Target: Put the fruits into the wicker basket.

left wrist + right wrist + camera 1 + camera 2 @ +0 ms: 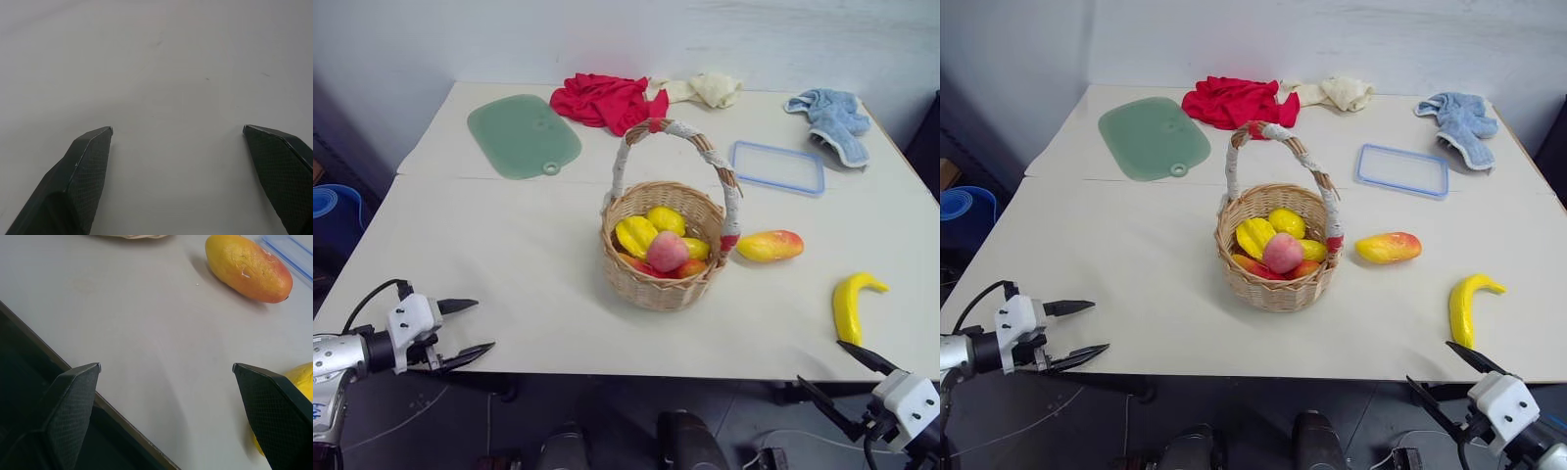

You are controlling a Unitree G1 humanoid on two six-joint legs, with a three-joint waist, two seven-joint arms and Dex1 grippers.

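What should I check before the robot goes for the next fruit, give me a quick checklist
1. Right end effector open and empty: ok.
2. Left end effector open and empty: ok.
3. Fruits left outside the wicker basket: not ok, the mango and the banana lie on the table.
4. Banana free to grasp: ok, nothing touches it, and it lies nearest the right end effector.
5. Mango clear of the basket: ok, it lies beside it, apart.
6. Room in the basket: cannot tell, several fruits already fill its bottom.

Left hand (465, 331) and right hand (842, 382) — both empty, fingers spread wide.
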